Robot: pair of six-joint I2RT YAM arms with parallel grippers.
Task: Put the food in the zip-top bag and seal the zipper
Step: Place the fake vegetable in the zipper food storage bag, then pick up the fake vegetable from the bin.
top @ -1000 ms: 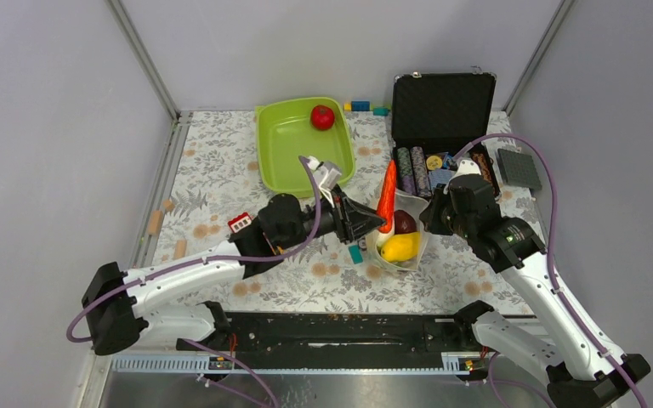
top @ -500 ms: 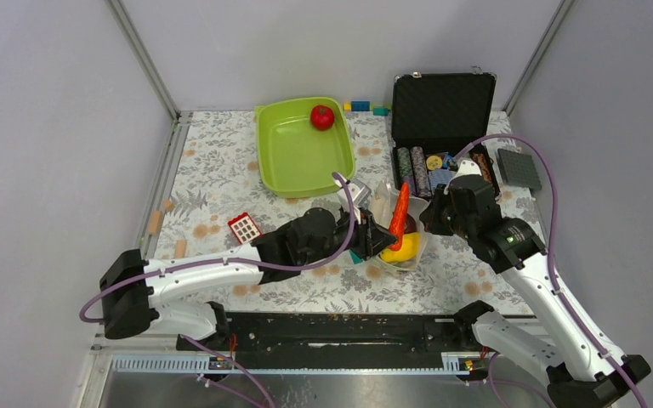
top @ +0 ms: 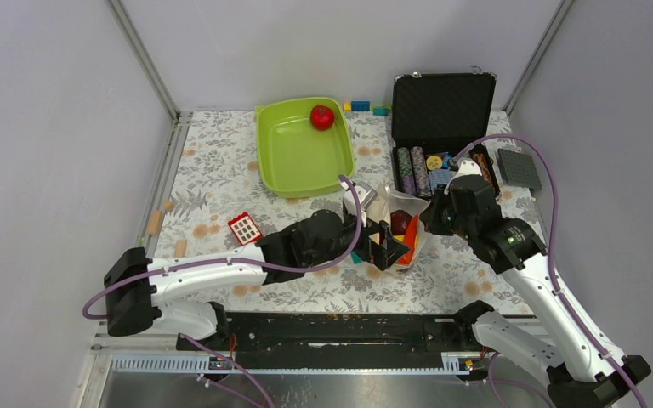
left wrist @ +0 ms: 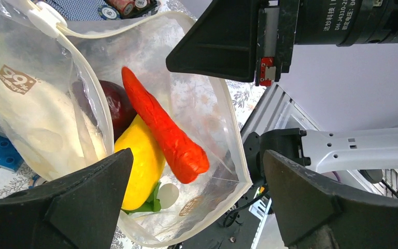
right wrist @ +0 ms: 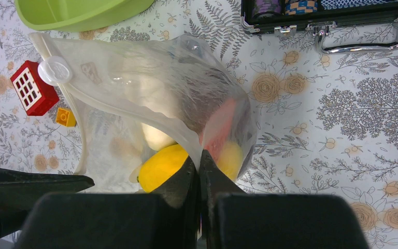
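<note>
Left gripper (left wrist: 197,199): jaws spread wide, nothing between them. The two fingers stand either side of the mouth of the zip-top bag (left wrist: 41,119).

Change to log: a second ago you had the orange-red piece (left wrist: 163,129) pinched and standing upright above the bag. Now it is released and lies inside. That drop is done.

Right gripper (right wrist: 199,161): jaws closed on the bag's rim, pinching the film and holding the mouth open.

Bag contents, left wrist view: orange-red piece on top, resting across the yellow piece (left wrist: 142,166), with the dark maroon piece (left wrist: 116,106) behind and a white piece (left wrist: 168,194) to the left.

Long axis of the orange-red piece: slanted. Its thin tip points toward the black case (top: 442,106); its thick end points toward the near edge of the table.

Bag sits between the two grippers, near the middle of the table.

Outstanding: the red piece (top: 322,117) is still in the lime-green tray (top: 285,161), and the zipper (right wrist: 129,115) is open. My judgement: fetch the red piece next, then seal.
</note>
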